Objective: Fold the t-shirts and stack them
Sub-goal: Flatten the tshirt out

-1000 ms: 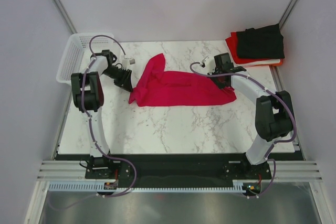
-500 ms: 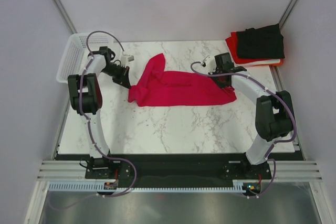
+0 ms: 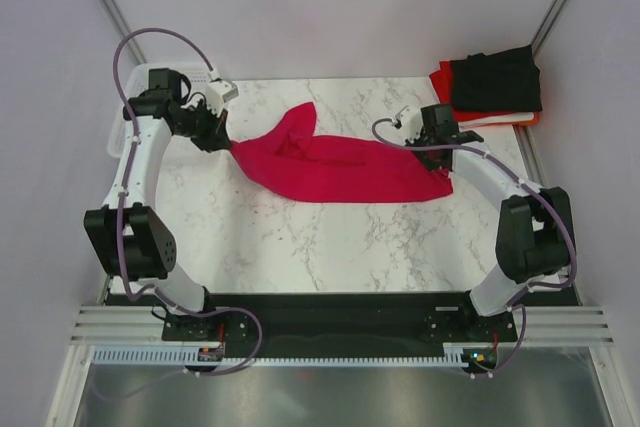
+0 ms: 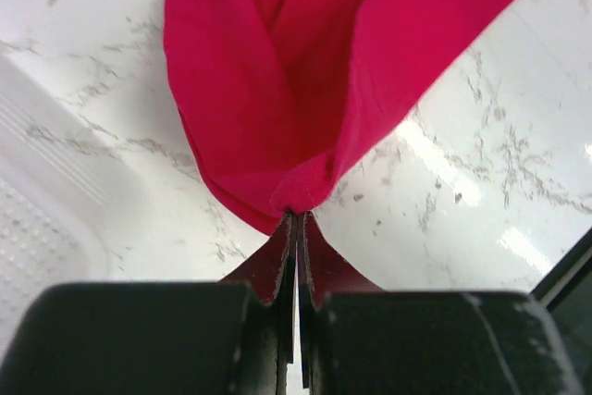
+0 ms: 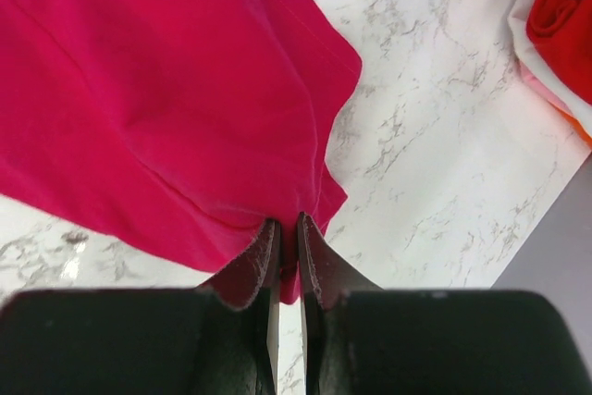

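A crimson-pink t-shirt (image 3: pixel 340 167) lies stretched across the middle of the marble table. My left gripper (image 3: pixel 222 139) is shut on the shirt's left corner and holds it well off the table; in the left wrist view the cloth (image 4: pixel 296 71) bunches into the gripper's tips (image 4: pixel 297 215). My right gripper (image 3: pixel 442 147) is shut on the shirt's right edge, and in the right wrist view a fold of the cloth (image 5: pixel 166 90) is pinched in the gripper (image 5: pixel 287 221). Folded t-shirts are stacked at the back right: black (image 3: pixel 495 79) on top, orange-red (image 3: pixel 440 82) and white (image 3: pixel 500 119) under it.
A white mesh basket (image 3: pixel 128 122) stands at the table's back left, partly behind my left arm; its rim (image 4: pixel 37 219) is close beside the left gripper. The stack's red edge (image 5: pixel 564 16) is at the far right of the right wrist view. Bare marble (image 3: pixel 340 237) lies in front of the shirt.
My left gripper shut on the shirt's left corner, then rose and drew it left toward the basket, stretching the cloth. The right gripper kept its grip and shifted slightly.
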Robot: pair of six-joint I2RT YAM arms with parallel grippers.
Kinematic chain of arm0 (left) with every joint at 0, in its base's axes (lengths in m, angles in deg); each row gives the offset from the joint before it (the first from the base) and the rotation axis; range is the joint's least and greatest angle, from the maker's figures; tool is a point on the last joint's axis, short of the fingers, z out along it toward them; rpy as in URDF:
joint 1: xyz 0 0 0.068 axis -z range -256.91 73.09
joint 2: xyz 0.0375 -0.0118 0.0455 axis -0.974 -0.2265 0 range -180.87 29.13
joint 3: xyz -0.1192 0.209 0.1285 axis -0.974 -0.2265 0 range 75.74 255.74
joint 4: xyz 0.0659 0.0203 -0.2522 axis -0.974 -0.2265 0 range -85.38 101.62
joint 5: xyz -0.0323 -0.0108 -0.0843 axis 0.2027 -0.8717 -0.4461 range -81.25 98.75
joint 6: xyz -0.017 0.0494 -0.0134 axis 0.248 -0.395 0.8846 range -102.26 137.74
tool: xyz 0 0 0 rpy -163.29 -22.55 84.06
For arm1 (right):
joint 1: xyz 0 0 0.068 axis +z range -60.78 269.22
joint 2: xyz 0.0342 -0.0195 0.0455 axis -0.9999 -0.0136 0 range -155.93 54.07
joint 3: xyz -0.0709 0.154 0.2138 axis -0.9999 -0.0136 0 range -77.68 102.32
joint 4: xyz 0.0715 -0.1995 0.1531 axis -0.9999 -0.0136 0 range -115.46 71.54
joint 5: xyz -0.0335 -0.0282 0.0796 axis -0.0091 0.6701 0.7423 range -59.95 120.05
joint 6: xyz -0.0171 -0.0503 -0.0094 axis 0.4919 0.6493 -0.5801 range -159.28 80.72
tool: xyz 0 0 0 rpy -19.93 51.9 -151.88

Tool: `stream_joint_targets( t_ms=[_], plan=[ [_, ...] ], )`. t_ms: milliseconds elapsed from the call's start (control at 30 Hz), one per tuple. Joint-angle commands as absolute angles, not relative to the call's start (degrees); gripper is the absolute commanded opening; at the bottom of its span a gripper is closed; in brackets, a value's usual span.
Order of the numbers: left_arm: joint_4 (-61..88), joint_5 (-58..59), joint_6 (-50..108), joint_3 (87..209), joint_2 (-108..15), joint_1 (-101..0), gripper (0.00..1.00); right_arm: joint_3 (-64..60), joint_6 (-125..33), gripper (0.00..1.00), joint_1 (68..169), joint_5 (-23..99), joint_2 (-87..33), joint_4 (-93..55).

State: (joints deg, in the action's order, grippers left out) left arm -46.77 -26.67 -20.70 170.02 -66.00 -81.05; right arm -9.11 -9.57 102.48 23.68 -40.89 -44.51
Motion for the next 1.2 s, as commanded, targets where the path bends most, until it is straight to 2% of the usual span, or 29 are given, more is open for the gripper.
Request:
stream_joint_targets(
  t_ms=[0,67,100,167,267,500,700,900,1167],
  plan=[
    [-49.0,-24.7,-26.5,163.6,-61.9,-81.3,0.02,-10.4,-6.9,0.03,102.4,27.9,-37.3,-48.1],
    [-49.8,-23.4,-29.2,158.7,-60.6,-81.3,0.02,-10.1,-4.3,0.13,102.4,34.6,-37.5,-55.9],
    [-50.0,-23.1,-30.1,157.1,-59.0,-81.3,0.02,-9.4,-4.2,0.27,102.3,36.3,-37.5,-58.2],
    [-49.9,-22.1,-32.2,152.5,-57.5,-81.3,0.02,-7.9,-6.6,0.42,100.9,42.3,-37.1,-62.6],
    [-49.5,-23.1,-32.1,148.9,-54.6,-81.2,0.02,-1.5,-11.4,0.46,99.7,48.8,-37.8,-65.0],
    [-47.1,-24.1,-28.3,146.6,-54.8,-81.2,0.02,21.1,-19.4,0.45,97.6,49.5,-55.2,-66.1],
    [-46.6,-25.6,-24.9,148.1,-57.1,-80.9,0.02,31.5,-22.8,0.40,94.9,47.8,-70.4,-66.1],
    [-47.2,-21.4,-24.9,150.4,-60.3,-81.0,0.02,33.1,-23.4,0.39,91.6,45.6,-75.6,-65.5],
    [-47.8,-18.7,-26.1,152.9,-65.5,-80.9,0.02,29.8,-22.4,0.40,90.8,45.5,-73.3,-65.6]
  ],
)
